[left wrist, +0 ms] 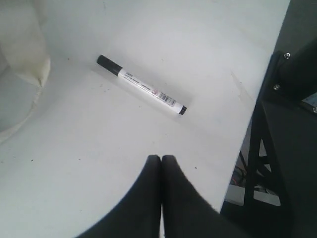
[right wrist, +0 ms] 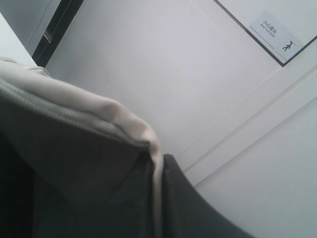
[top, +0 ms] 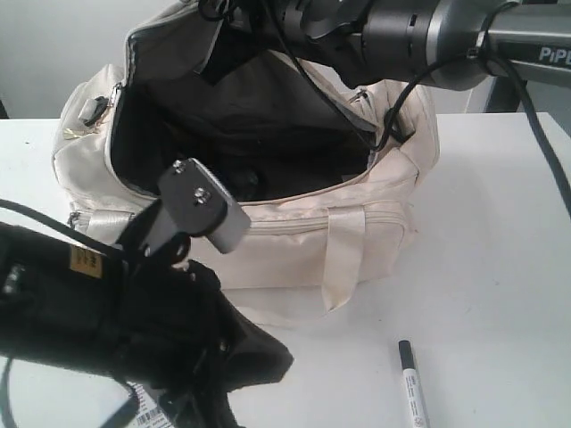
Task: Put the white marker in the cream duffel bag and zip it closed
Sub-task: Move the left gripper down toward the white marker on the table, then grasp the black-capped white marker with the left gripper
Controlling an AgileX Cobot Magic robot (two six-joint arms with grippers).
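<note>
Well, the white marker [left wrist: 142, 85] lies near the left end effector [left wrist: 161, 158], not touching (closed, holding nothing).

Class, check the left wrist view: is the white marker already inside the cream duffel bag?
No, the white marker lies on the white table, outside the cream duffel bag.
</note>
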